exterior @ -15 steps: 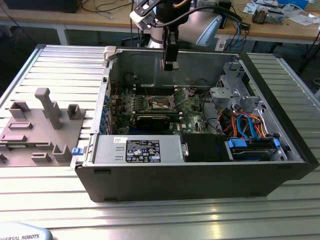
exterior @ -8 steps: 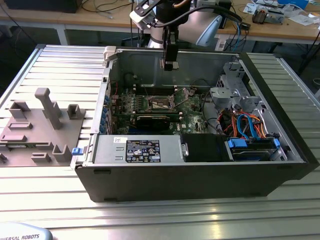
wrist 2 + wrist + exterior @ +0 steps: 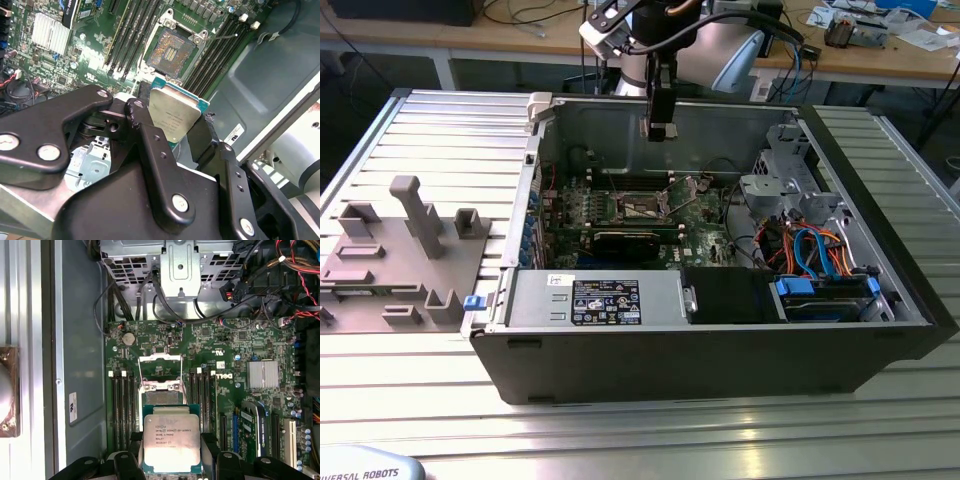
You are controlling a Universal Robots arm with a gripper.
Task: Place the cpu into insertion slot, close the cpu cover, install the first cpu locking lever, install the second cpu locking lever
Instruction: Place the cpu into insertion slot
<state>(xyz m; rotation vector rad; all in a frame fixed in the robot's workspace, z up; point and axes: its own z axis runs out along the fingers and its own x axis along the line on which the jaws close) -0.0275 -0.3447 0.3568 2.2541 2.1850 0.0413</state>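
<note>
My gripper [image 3: 658, 128] hangs inside the open black computer case [image 3: 720, 350], above the green motherboard [image 3: 705, 215]. It is shut on the cpu [image 3: 172, 114], a silvery square chip with a green edge, clamped between the two black fingers [image 3: 145, 122]. In the first wrist view the cpu [image 3: 171, 439] is held in the air in front of the insertion slot [image 3: 162, 397] and hides part of it. The insertion slot [image 3: 170, 50] is bare, its dark contact field showing. The cpu cover [image 3: 160, 371] stands swung open on the slot's far side. The slot [image 3: 645, 207] lies below the gripper.
A long black card [image 3: 620, 240] lies beside the slot. Memory slots [image 3: 122, 410] flank the socket on both sides. A metal drive cage [image 3: 780, 175], loose cables [image 3: 810, 245] and the power supply [image 3: 595, 298] crowd the case. A grey fixture plate [image 3: 400, 250] sits on the exterior view's left.
</note>
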